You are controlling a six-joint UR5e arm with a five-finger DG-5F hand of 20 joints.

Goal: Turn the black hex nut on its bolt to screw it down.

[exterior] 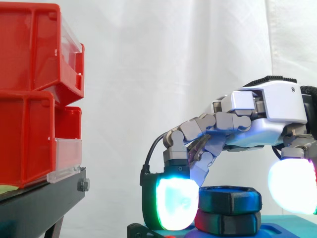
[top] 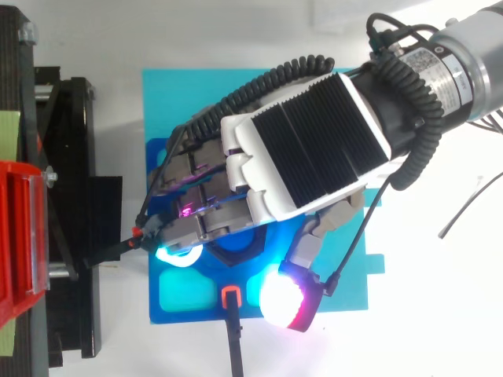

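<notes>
The black hex nut [exterior: 230, 198] sits on top of a second black hex-shaped piece [exterior: 229, 222] on the blue base plate [top: 346, 267]. My hand [exterior: 262, 116] reaches in from the right and hangs over the nut, fingers curled down around it. One glowing white-cyan fingertip [exterior: 176, 202] rests against the nut's left side. The thumb's white pad [exterior: 292, 186] stands just off its right side. From above, the hand [top: 306, 149] covers only the upper edge of the nut [top: 236, 245]. The bolt is hidden.
Red bins [exterior: 29, 99] are stacked on the black stand [exterior: 39, 203] at the left, a short gap from the blue plate. A white curtain hangs behind. White tabletop lies to the right of the plate [top: 440, 314].
</notes>
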